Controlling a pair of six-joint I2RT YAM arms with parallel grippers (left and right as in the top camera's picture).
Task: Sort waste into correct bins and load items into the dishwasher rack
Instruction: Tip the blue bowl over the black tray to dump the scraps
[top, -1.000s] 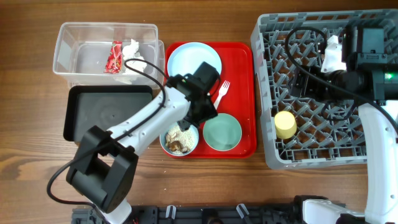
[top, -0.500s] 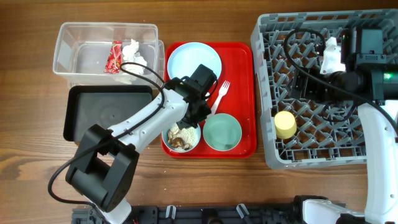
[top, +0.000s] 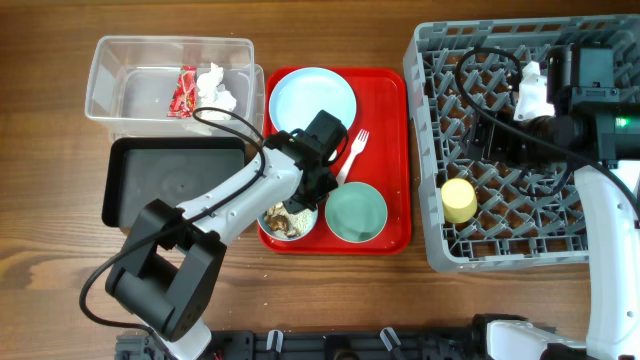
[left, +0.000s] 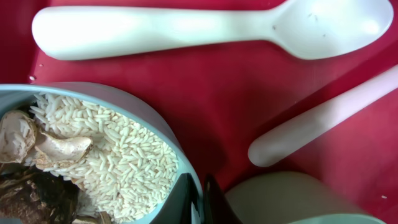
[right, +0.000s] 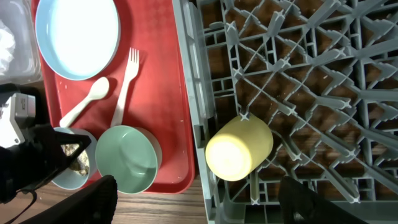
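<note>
My left gripper (left: 200, 200) is shut on the right rim of the light-blue bowl (left: 158, 127), one finger inside and one outside. The bowl (top: 283, 222) holds rice (left: 118, 149) and brown scraps and sits on the red tray beside the mint bowl (top: 357, 212). A white spoon (left: 211, 28) and fork (top: 355, 152) lie just beyond, near the light-blue plate (top: 312, 100). My right gripper (right: 196, 184) hangs open above the grey rack (top: 520, 215), over the yellow cup (right: 239, 148) lying in it. The clear tub (top: 130, 95) holds the red wrapper (top: 186, 90) and white tissue (top: 215, 85).
The black tray (top: 170, 180) lies in front of the clear tub, left of the red tray (top: 388, 120). My left arm crosses over the black tray's right edge. The rack's upright pegs stand around the cup. Bare wood runs along the table's front.
My left gripper's jaws have closed from wide open onto the light-blue bowl's rim, and the wrist has moved slightly. The right arm has hardly moved.
</note>
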